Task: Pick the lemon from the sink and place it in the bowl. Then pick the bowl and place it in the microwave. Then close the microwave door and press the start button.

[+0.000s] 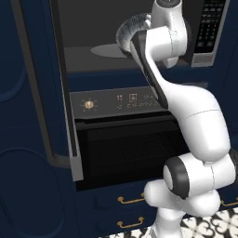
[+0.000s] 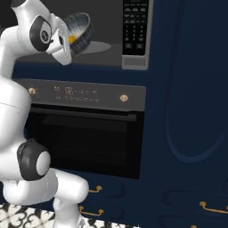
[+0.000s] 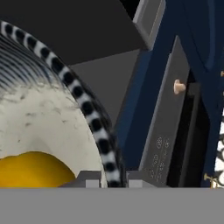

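My gripper point(image 3: 113, 181) is shut on the rim of the bowl point(image 3: 43, 118), which runs between the two fingertips point(image 3: 92, 182). The bowl point(image 2: 79, 30) hangs tilted at the mouth of the microwave point(image 2: 107, 20), above its round turntable point(image 1: 108, 50). The lemon point(image 2: 71, 39) lies inside the bowl, a yellow lump point(image 3: 30, 169) low on the pale inside. From the left base, the streaked outside of the bowl point(image 1: 126, 32) shows to the left of my gripper. The microwave door point(image 1: 74, 153) stands swung open at the left. The button panel point(image 2: 136, 31) is to the right of the cavity.
Below the microwave sits the larger oven point(image 2: 89, 138) with brass knobs point(image 2: 124, 97) and a bar handle. Dark blue cabinet fronts point(image 2: 191, 111) stand on the right, with brass drawer pulls point(image 1: 130, 200) near the patterned floor.
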Controlling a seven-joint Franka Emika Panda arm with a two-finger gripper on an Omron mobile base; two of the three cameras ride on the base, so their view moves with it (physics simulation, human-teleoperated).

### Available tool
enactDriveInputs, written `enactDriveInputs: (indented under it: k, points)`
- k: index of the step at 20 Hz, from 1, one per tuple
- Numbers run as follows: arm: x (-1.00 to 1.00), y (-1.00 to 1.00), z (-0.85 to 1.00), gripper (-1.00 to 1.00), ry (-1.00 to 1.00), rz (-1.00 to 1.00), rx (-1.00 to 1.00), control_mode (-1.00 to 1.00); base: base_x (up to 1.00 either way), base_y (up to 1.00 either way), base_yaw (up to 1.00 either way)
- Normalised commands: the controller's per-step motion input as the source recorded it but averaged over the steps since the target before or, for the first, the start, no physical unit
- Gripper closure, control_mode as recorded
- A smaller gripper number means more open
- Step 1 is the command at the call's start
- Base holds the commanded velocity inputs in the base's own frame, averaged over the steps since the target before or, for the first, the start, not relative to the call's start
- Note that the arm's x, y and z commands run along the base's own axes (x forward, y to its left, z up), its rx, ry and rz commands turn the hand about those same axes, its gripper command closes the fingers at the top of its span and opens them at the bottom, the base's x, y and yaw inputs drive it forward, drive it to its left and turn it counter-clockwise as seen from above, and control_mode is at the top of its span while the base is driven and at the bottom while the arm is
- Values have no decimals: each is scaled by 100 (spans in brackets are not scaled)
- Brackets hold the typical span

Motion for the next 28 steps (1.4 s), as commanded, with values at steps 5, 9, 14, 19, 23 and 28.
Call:
enactDriveInputs:
  k: [5,9,14,19,23,28]
  points:
    - [81,0,0,100,-2,8,-6,-100,0,0,0]
    - [25,0,7,-100,-2,1,-3,-100,0,0,0]
    - [22,0,6,-100,-1,0,-1,-100,0,0,0]
    - [45,-1,17,-100,-7,0,0,-100,0,0,0]
    - [73,-1,14,-100,-8,0,0,-100,0,0,0]
    - [-31,11,31,-100,-19,0,-1,-100,0,0,0]
